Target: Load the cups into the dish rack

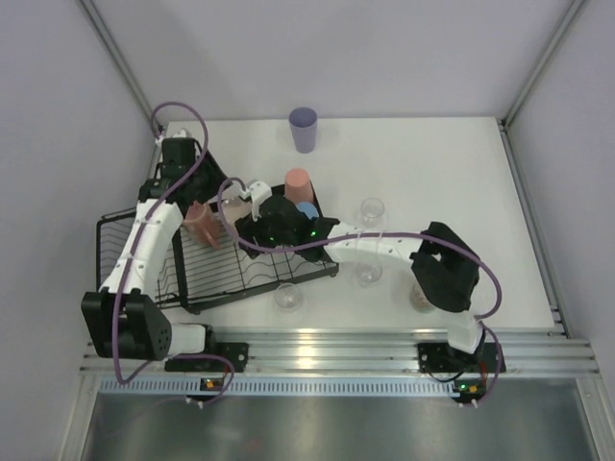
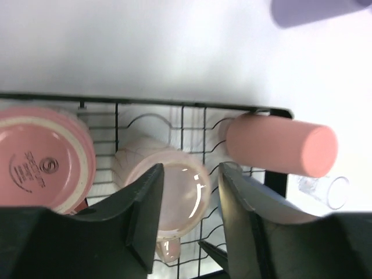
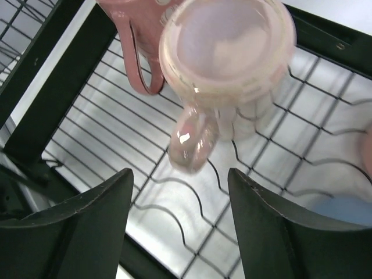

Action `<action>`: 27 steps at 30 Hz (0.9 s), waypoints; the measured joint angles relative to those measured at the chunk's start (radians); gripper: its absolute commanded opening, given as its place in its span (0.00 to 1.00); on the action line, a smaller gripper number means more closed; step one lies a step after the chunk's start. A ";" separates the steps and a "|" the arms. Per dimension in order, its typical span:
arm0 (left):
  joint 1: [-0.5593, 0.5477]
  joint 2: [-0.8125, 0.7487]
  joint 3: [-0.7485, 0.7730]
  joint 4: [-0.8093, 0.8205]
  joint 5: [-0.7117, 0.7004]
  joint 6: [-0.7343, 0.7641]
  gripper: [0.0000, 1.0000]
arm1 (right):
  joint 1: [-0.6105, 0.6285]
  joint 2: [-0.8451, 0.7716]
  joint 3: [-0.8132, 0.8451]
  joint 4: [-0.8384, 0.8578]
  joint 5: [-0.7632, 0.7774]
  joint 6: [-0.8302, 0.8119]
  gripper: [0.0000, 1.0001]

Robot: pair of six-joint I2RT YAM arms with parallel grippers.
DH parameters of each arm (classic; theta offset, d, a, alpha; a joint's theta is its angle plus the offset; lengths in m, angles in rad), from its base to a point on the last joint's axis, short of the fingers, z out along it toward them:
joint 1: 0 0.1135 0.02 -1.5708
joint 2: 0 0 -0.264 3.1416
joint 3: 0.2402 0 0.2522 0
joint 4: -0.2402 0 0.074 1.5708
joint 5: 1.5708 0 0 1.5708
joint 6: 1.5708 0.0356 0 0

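Right wrist: left claw (image 2: 190,168), right claw (image 3: 180,174) apart (cream mug (image 3: 226,52) inverted in dish rack (image 3: 58,87))

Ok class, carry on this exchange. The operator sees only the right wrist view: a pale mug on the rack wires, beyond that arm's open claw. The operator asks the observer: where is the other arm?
Observer: The left claw hangs open directly over that same pale mug.
Operator: Are any cups outside the rack?
Observer: Yes, a lavender tumbler stands near the far edge of the table, beyond the rack.
Operator: Anything closer to us?
Observer: A clear glass stands on the table just in front of the rack.
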 measured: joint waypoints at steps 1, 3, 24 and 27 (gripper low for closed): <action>0.000 0.005 0.035 -0.003 -0.006 0.006 0.56 | 0.000 -0.024 -0.013 -0.018 0.007 0.004 0.72; 0.000 0.010 0.105 -0.004 -0.011 0.023 0.80 | 0.000 -0.090 -0.051 -0.056 0.029 0.012 0.77; -0.384 -0.054 0.135 0.034 0.202 0.155 0.95 | -0.348 -0.999 -0.253 -0.842 0.519 0.484 0.77; -0.381 -0.109 0.103 0.057 0.227 0.154 0.95 | -0.356 -1.023 -0.280 -0.932 0.559 0.515 0.76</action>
